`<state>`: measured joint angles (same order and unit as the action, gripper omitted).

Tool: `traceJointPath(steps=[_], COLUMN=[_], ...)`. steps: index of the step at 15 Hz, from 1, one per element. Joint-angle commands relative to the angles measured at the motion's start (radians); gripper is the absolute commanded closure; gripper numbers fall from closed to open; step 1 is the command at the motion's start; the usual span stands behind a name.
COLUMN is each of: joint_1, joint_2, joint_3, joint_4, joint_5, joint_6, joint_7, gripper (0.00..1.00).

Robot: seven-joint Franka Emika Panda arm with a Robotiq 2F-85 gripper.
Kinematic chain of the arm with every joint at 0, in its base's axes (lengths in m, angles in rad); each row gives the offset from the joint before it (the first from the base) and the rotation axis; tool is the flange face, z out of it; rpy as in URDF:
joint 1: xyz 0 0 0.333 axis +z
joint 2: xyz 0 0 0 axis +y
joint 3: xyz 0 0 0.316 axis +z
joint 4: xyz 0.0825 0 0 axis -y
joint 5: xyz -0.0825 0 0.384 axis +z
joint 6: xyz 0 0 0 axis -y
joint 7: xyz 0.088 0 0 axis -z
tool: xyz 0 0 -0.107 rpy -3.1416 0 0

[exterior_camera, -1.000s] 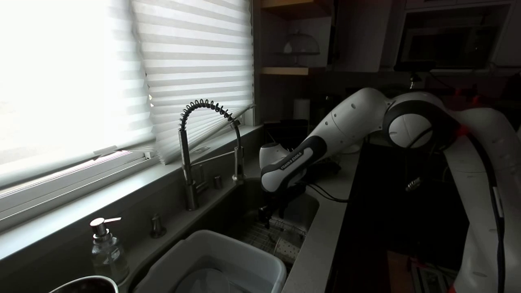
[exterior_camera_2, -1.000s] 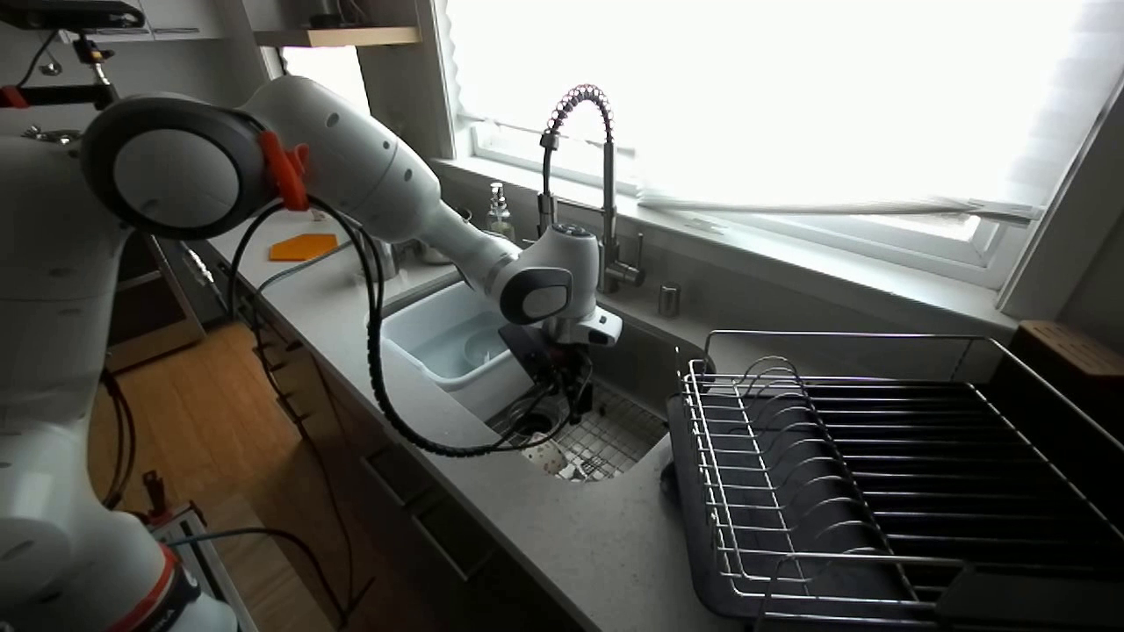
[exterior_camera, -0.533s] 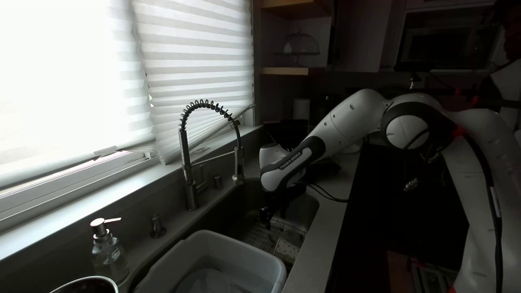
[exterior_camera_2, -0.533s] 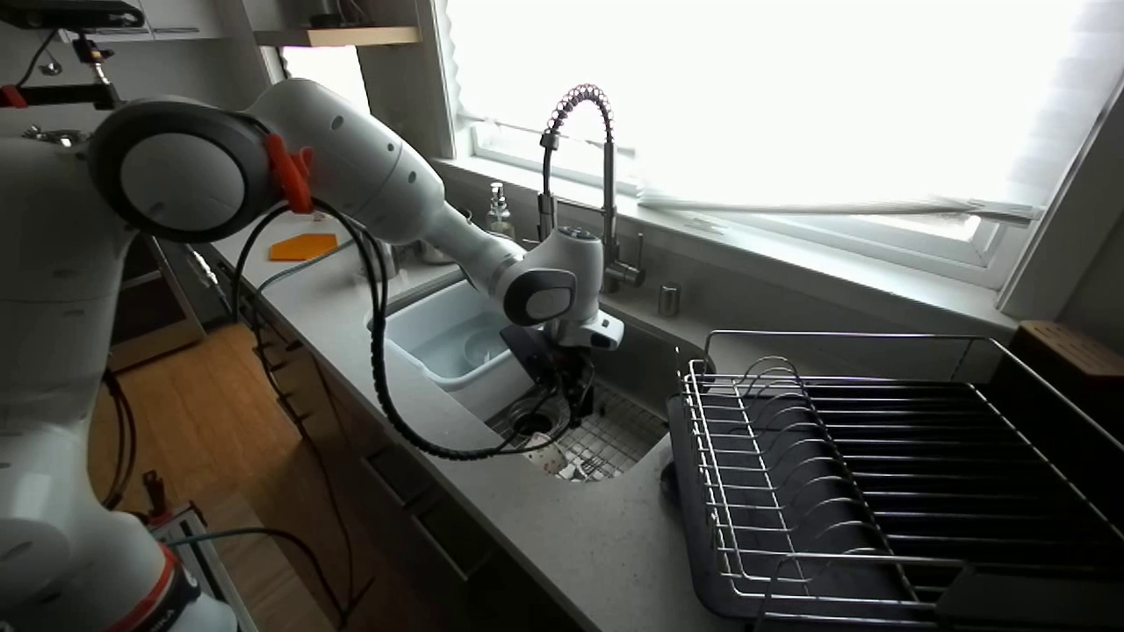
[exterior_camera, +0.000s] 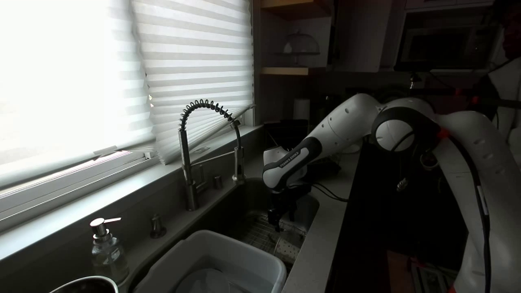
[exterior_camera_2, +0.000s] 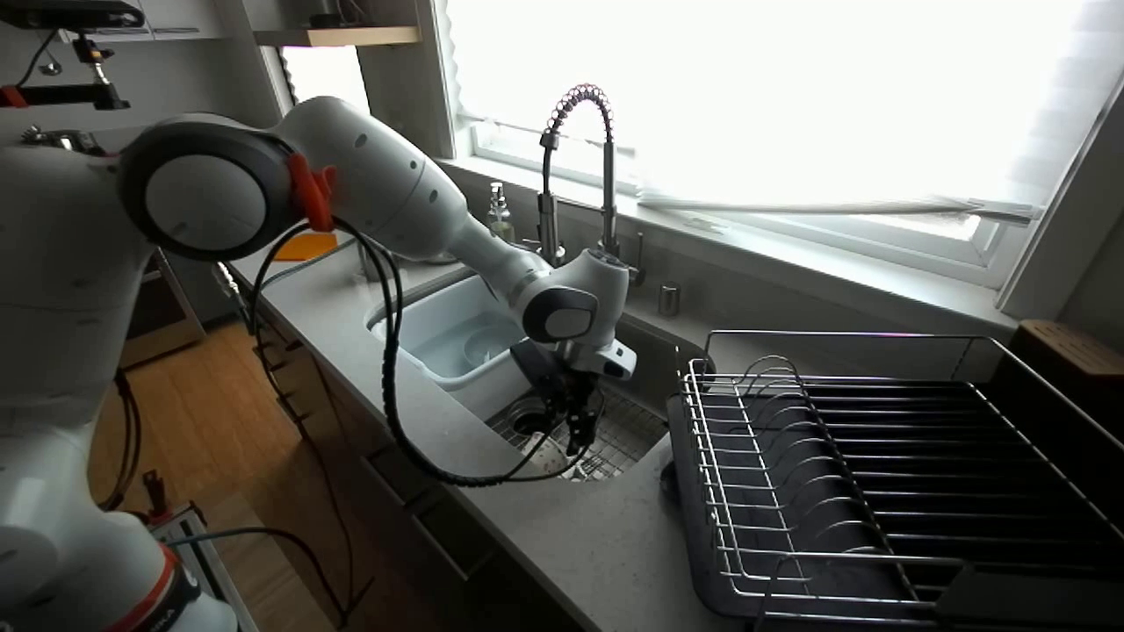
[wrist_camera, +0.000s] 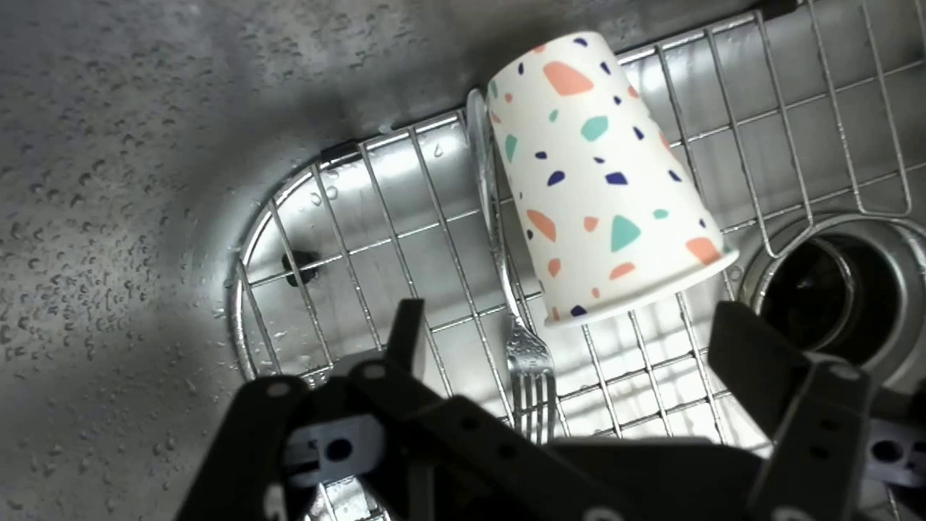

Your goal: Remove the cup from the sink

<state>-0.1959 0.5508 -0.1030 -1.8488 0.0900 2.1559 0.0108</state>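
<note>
Gripper (wrist_camera: 571,336): fingers (wrist_camera: 406,333) spread, grasping nothing. Cup (wrist_camera: 604,181): on its side in the sink (wrist_camera: 145,217), ahead of the fingers. Step: apparently pre-grasp alignment. Next: likely advance, lower, straddle. Edges: sink's wall just beyond cup; fork (wrist_camera: 527,347) below finger gap. Room: seemingly freer toward the drain (wrist_camera: 832,289).

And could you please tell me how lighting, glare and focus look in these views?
In both exterior views, much of the window blind is washed out to white; in an exterior view, the cabinet sits in deep shadow; in the wrist view, the cup is crisp, the sink shows glare on its floor, and the gripper looks mostly dark.
</note>
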Motion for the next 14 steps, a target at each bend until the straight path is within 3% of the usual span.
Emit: traceJointPath(steps=[1, 14], joint_1=[0.000, 0.023], joint_2=[0.075, 0.213], joint_3=[0.005, 0.014], joint_4=[0.083, 0.232], joint_5=[0.014, -0.007], joint_6=[-0.033, -0.177], joint_7=[0.003, 0.017], gripper=[0.00, 0.00])
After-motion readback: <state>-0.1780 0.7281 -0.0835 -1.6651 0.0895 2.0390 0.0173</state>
